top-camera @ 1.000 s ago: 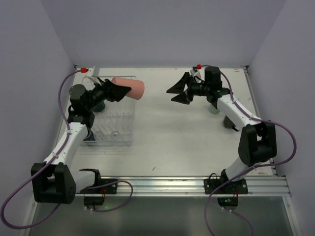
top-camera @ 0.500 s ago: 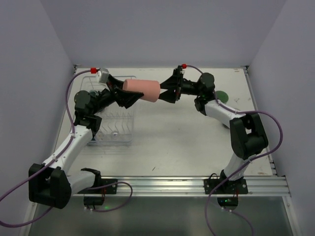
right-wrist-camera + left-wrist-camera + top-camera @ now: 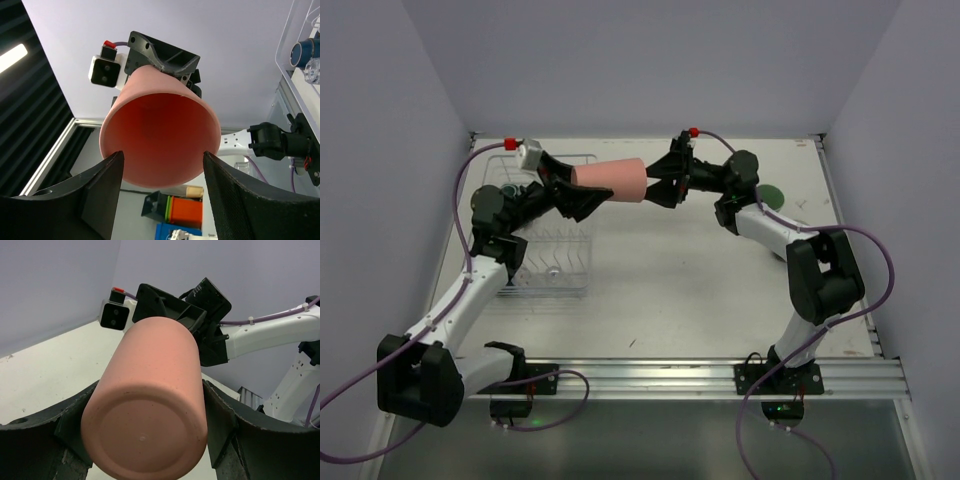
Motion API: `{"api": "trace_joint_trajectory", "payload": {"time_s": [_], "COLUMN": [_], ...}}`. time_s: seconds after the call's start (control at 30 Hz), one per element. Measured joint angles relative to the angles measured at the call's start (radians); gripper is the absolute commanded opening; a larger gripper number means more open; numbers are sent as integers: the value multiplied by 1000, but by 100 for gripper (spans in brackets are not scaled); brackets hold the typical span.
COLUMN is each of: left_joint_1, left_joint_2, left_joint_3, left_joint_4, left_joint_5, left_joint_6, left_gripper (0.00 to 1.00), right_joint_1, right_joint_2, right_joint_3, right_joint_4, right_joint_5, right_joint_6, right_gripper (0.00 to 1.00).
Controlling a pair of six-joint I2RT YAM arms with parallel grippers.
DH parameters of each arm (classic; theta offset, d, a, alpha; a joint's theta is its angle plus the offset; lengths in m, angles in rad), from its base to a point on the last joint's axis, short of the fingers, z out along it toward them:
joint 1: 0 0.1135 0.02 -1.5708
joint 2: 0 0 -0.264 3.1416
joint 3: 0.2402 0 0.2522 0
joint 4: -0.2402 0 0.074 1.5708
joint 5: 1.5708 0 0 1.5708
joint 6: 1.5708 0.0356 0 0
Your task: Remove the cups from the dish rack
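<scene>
one salmon-pink cup (image 3: 610, 180) is hanging on its side in the air, just past the right edge of the one dish rack (image 3: 565, 275) and above the table (image 3: 670, 270). two arms are meeting at it, one at each end. the left gripper (image 3: 578, 186) is clamping the cup's closed base, with one finger pressing on each side, as the left wrist view shows. the right gripper (image 3: 656, 184) is sitting at the open mouth, its two fingers spread wide and pointing at the rim. whether they are pressing on the cup or standing just clear of it, i cannot tell.

in the right wrist view, one dark teal cup (image 3: 302, 52) and one clear glass (image 3: 314, 70) are showing at the corner of the picture, touching or nearly so. one green round shape (image 3: 770, 195) is lying on the table just behind the right forearm; whether it is a cup i cannot tell.

each wrist is carrying one pale camera block (image 3: 114, 315) with one red cap on top.
</scene>
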Motion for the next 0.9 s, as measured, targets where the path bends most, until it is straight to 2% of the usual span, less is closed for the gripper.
{"api": "trace_joint_trajectory", "payload": {"time_s": [0.23,0.57,0.77,0.9], "left_joint_1": [0,0,0,-2], "left_joint_2": [-1,-8,-8,-5], "left_joint_3": [19,50,48,31], "left_joint_4": [-6,-18,12,69], "left_joint_5": [-14,-28,-28,-24], "left_joint_6": [-7,-21,-61,-93], "left_gripper": [0,0,0,0], "right_joint_1": [3,14,46,79], "right_joint_2": [0,-1,1,31], "right_joint_3": [-29,-43,-12,48], "right_joint_4": [15,-141,-124,-29], "right_joint_5": [-3,-18,-19,-19], "right_joint_6": [-14,-169,-142,-70], "right_gripper": [65,66,65,61]}}
